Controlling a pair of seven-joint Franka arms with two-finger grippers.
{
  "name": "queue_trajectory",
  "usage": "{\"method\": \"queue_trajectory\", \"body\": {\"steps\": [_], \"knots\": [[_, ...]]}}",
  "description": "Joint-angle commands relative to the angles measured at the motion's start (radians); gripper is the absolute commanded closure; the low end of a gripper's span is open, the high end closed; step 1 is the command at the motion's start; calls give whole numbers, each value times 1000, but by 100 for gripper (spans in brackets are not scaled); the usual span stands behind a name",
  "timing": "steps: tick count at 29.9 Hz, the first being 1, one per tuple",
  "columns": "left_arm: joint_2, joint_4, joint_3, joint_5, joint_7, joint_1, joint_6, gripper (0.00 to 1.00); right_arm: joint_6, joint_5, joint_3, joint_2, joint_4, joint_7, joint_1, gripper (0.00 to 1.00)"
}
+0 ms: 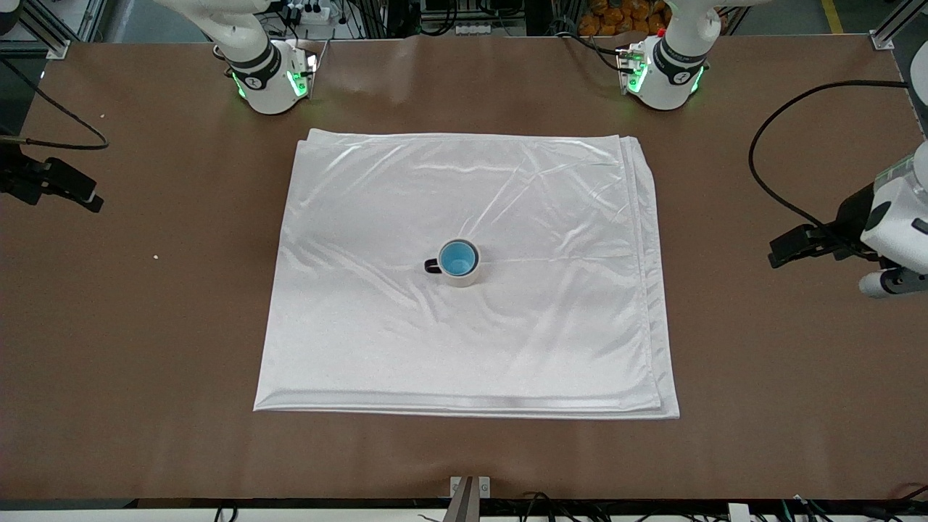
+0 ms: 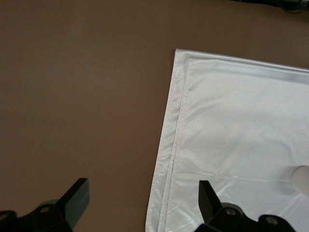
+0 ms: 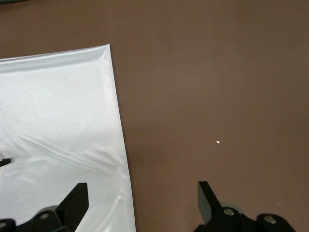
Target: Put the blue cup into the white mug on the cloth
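The blue cup (image 1: 457, 259) sits upright inside the white mug (image 1: 465, 280), only its blue inside showing. The mug stands near the middle of the cloth (image 1: 507, 341), its black handle (image 1: 432, 266) toward the right arm's end. My left gripper (image 1: 781, 254) is open and empty, over the table by the cloth's edge (image 2: 231, 121) at the left arm's end; a bit of the mug (image 2: 302, 177) shows there. My right gripper (image 1: 90, 199) is open and empty, over the cloth's edge (image 3: 58, 111) at the right arm's end. Both wrist views show the open fingertips (image 2: 143, 194) (image 3: 142, 198).
The brown table (image 1: 145, 362) surrounds the cloth on all sides. A black cable (image 1: 770, 181) loops above the table at the left arm's end. A small white crumb (image 1: 155, 256) (image 3: 218, 142) lies at the right arm's end. Both bases (image 1: 272, 80) (image 1: 663, 72) stand farthest from the camera.
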Motion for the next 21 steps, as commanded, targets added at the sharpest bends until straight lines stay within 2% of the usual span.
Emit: {"method": "queue_trajectory", "body": {"steps": [1,14,21], "knots": [[-45,-13,-15,-12,21,18,-29,0,9,9,4,-9,-11,1,-4,0],[-89,-27,-17,-14,40,18,-101,0,9,12,7,-9,-11,1,-1,0],[-137,-80,-17,-20,84,20,-103,0,14,12,9,-9,-9,1,5,0]]}}
